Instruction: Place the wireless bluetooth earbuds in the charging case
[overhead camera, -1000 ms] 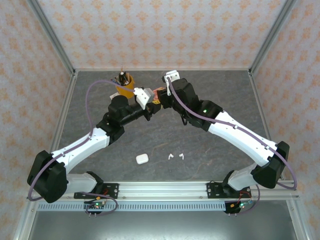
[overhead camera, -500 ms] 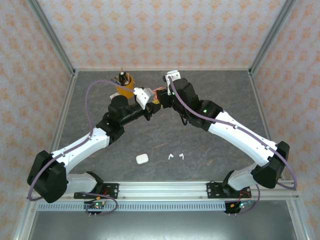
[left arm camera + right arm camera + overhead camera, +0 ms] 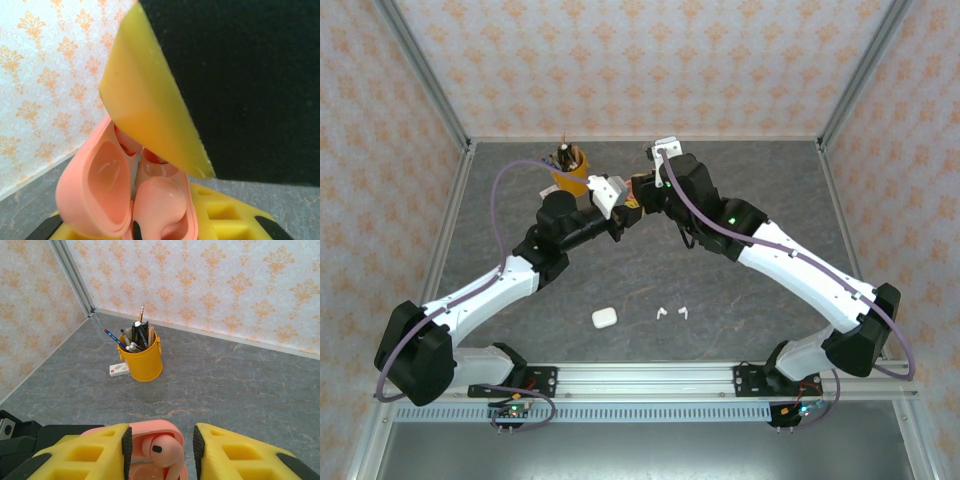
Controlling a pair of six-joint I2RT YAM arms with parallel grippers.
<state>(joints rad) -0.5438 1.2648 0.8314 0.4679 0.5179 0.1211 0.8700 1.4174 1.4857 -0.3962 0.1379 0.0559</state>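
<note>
Left tool (image 3: 626,208) clamps the lid-open salmon-pink plastic case (image 3: 107,195) steady; right tool (image 3: 162,441), jaws parted, flanks the salmon-pink earbud (image 3: 158,452) seated inside.

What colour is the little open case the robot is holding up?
The case is salmon pink; the left wrist view shows it best.

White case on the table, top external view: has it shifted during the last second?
No. The white case lies at the same spot, with the same gap to the two white earbuds on its right and to the front rail.
</note>
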